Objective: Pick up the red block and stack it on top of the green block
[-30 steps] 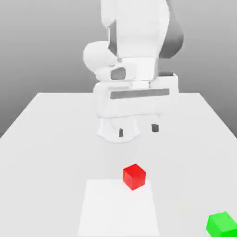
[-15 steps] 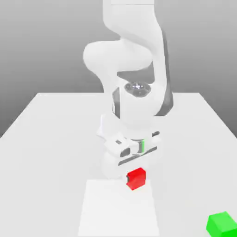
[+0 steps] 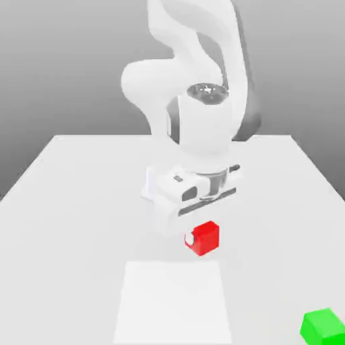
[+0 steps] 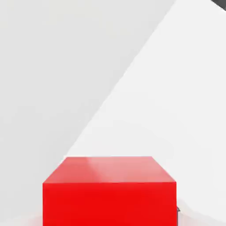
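Now my claw point(image 3: 200, 237) holds the red block point(image 3: 204, 237) clamped and lifted off the table point(image 3: 74, 202), so it can travel toward the green block point(image 3: 324, 325) well apart at the exterior view's right.

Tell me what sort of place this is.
Likely a simulated tabletop test scene: a plain white table against a blank grey backdrop, a white robot arm, and just two plain coloured cubes, a red block and a green block.

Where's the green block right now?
The green block sits on the table at the exterior view's lower right corner, well apart from the red block under the gripper.
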You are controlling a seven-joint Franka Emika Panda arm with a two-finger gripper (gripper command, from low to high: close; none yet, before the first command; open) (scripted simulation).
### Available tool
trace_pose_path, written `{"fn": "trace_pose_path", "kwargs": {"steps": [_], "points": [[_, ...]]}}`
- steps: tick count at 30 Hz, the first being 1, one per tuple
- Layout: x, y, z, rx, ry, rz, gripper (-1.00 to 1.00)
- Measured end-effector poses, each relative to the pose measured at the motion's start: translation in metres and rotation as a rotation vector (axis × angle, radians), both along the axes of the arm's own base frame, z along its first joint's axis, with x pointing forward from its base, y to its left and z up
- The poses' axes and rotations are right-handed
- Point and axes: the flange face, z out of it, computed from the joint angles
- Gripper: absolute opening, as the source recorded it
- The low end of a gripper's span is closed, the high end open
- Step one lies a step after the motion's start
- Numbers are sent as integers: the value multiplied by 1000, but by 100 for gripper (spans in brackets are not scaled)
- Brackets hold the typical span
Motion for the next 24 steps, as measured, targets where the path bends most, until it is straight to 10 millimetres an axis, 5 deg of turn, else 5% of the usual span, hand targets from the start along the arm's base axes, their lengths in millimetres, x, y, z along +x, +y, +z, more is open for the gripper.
{"fn": "trace_pose_path", "kwargs": {"steps": [16, 20, 21, 24], "points": [[125, 163, 27, -8, -3, 356, -100], [130, 174, -22, -12, -4, 375, -100], [130, 174, -32, -12, -4, 376, 100], [130, 174, -32, -12, -4, 376, 100]]}}
